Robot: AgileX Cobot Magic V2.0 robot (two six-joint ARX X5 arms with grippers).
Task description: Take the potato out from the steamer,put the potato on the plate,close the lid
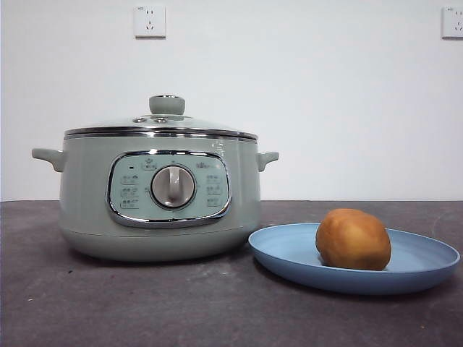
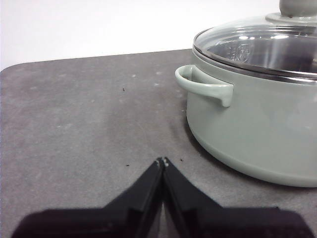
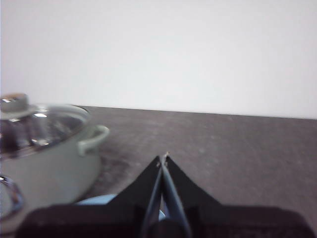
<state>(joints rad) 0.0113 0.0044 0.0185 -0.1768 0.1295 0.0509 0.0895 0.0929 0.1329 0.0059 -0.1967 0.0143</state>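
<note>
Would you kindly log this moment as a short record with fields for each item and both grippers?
potato: lying on the plate, right of the steamer
plate: on the table, beside the steamer
steamer: upright, dial facing the front camera
lid: seated on the steamer
left gripper: shut, empty, low by the steamer's side handle
right gripper: shut, empty, above the plate's edge
task status: all steps appear done

- The steamer (image 1: 159,199) stands on the desk (image 1: 145,303), at the left in the front view.
- The lid (image 1: 160,124) sits on the steamer's rim.
- The plate (image 1: 289,249) lies on the desk just right of the steamer, slightly nearer the camera.
- The potato (image 1: 353,239) rests on the plate.
</note>
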